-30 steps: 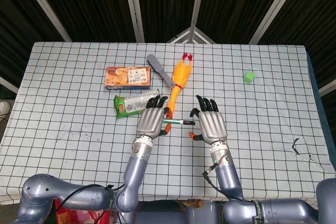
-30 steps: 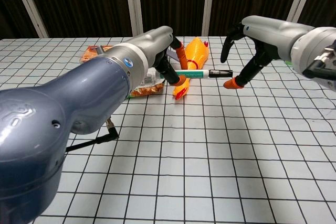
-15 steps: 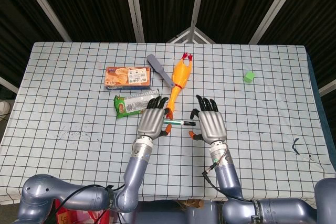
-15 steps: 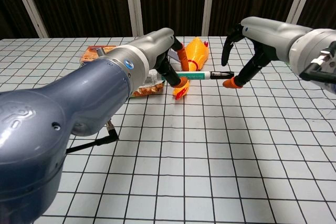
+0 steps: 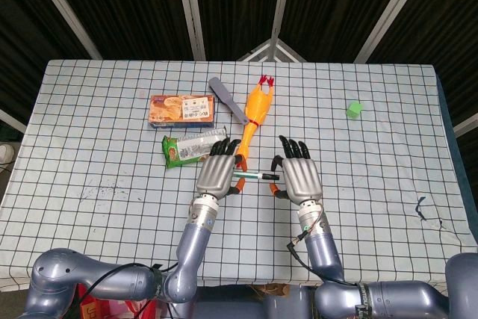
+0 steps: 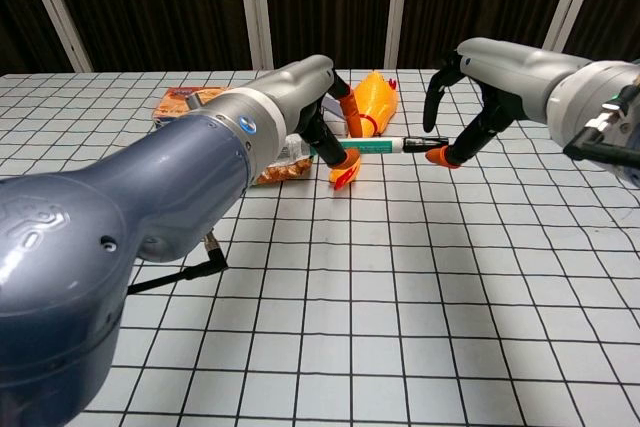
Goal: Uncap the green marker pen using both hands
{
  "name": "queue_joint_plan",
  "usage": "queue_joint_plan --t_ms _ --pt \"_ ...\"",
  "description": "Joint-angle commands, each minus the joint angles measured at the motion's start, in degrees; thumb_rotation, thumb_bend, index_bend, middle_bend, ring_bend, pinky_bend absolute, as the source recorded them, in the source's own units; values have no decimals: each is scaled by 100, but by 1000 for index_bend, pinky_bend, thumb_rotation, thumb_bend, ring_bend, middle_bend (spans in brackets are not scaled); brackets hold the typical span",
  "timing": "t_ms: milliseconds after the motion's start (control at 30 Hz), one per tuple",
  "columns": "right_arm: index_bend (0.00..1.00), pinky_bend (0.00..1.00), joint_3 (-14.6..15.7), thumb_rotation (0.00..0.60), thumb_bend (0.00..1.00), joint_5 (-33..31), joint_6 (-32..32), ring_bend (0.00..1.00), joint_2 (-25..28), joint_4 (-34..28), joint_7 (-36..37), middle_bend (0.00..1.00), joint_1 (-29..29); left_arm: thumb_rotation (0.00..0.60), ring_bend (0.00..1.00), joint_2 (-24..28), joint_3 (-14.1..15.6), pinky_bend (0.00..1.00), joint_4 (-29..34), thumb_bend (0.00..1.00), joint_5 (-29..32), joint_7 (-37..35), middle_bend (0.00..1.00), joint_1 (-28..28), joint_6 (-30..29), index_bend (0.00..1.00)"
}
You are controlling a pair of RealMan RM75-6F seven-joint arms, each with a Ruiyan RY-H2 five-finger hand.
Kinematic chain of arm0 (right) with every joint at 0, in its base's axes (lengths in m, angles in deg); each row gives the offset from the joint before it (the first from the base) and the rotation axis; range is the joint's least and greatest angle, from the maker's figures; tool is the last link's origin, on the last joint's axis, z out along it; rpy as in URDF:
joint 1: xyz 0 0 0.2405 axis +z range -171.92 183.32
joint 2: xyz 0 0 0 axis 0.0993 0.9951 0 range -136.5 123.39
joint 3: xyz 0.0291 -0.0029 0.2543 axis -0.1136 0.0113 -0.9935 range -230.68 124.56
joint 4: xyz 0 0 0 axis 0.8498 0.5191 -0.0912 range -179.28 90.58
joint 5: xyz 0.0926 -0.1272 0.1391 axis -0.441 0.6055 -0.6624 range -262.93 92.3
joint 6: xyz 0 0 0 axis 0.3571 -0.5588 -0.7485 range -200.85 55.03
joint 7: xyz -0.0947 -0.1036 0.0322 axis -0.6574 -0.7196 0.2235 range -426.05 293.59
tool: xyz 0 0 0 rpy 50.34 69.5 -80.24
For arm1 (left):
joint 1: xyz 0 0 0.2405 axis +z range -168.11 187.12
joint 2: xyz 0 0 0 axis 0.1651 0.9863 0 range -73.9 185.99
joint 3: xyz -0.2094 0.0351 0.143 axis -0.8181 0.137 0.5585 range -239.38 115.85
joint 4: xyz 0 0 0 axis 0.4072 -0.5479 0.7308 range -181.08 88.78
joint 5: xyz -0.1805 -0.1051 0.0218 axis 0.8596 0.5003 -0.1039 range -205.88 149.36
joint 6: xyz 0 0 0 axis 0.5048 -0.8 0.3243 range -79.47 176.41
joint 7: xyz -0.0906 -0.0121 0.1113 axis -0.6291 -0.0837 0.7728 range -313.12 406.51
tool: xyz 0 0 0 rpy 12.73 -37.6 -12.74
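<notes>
The green marker pen (image 5: 250, 175) is held level above the table, gripped at its green barrel (image 6: 372, 145) by my left hand (image 5: 216, 171). Its black cap (image 6: 424, 142) points right and sticks out free of my left hand (image 6: 318, 107). My right hand (image 5: 299, 173) is at the cap end with its fingers apart. In the chest view the right hand (image 6: 472, 87) arches over the cap, its orange thumb tip (image 6: 438, 155) right beside or touching the cap and the other fingertips (image 6: 432, 105) hanging above it.
An orange rubber chicken (image 5: 254, 113) lies just beyond the hands, with a grey spatula (image 5: 228, 100) beside it. A snack box (image 5: 182, 109) and a green packet (image 5: 190, 147) lie at the left. A small green cube (image 5: 354, 109) sits far right.
My right hand has barely moved, its thumb tip still beside the black cap. The left hand and marker have stayed nearly still.
</notes>
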Motion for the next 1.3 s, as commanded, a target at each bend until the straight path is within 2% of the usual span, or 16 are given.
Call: queue_joint_plan --t_ms 33,1300 --pt "503 0 1 600 315 -3 -7 14 -8 4 -14 25 13 600 0 -2 -2 0 2 539 4 9 85 -6 8 605" --pt "578 0 3 600 354 -27 -13 24 -57 78 29 25 34 600 0 28 41 0 30 538 -63 -126 86 62 65 607"
